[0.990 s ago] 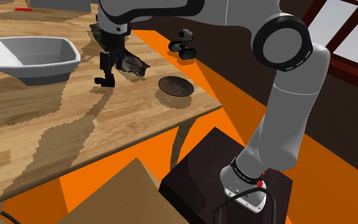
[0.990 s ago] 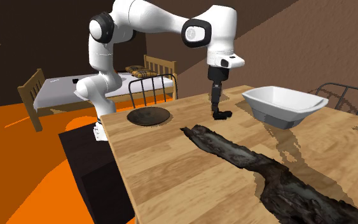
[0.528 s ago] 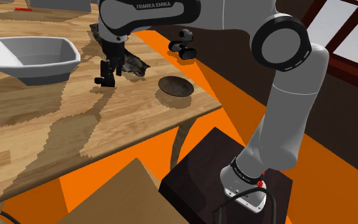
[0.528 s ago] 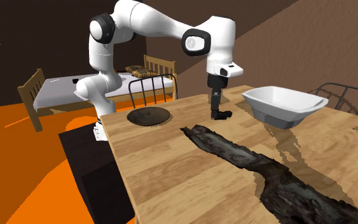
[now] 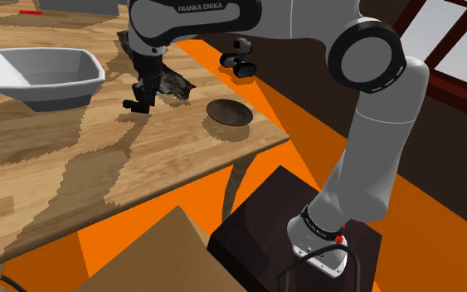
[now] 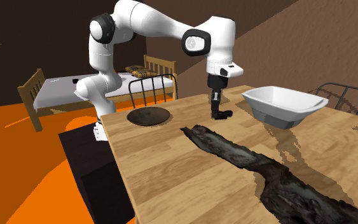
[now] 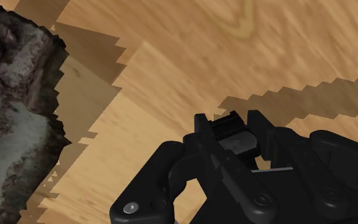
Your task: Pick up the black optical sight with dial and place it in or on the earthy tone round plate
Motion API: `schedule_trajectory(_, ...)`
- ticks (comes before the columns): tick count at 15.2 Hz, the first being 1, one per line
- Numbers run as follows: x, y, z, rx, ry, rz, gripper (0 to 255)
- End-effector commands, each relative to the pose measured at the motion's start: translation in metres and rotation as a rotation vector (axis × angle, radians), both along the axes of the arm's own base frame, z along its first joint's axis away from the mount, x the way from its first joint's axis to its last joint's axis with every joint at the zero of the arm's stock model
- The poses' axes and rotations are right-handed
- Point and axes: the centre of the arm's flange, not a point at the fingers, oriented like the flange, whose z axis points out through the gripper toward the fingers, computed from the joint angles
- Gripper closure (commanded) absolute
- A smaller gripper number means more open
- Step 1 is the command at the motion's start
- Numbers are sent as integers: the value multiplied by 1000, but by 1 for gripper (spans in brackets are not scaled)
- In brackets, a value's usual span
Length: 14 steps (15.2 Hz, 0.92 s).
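- The gripper [image 7: 229, 122] is closed on the black optical sight [image 7: 236, 142]. In the wrist view its fingers [image 7: 201, 131] press against the sight's two sides with no gap showing.
- A second ago the fingers stood wider apart and the hand was a little higher above the sight. Half a second ago it had come down around it, and since then the fingers have drawn in.
- The sight [image 5: 130, 105] has not shifted through any of this. It rests on the wooden table [image 5: 74, 170] in the same spot, just beside the end of the dark, bark-like strip [image 5: 175, 84].
- I judge that the grasp is now made and the lift is the step in hand, since nothing has left the table yet.
- In the shoulder view the brown round plate [image 5: 228, 112] lies at about 3 o'clock from the sight, well apart and near the table's edge. In the second exterior view the plate [image 6: 149, 116] is at 9 o'clock from the gripper [image 6: 217, 109].
- The white bowl [image 5: 45, 73] sits between 9 and 10 o'clock from the sight in the shoulder view, away from the route to the plate.
- The carry to the plate looks unobstructed, but the bark-like strip is close, so a straight rise first would be prudent.
- The sight is small between the fingers, and I think it could tilt or slip once lifted.
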Motion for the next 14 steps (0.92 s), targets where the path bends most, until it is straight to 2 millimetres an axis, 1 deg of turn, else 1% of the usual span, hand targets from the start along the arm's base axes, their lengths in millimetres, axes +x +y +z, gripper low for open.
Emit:
schedule_trajectory(1,0,0,-1,0,1,0,255)
schedule_trajectory(7,0,0,0,0,1,0,255)
schedule_trajectory(14,0,0,36,0,1,0,255)
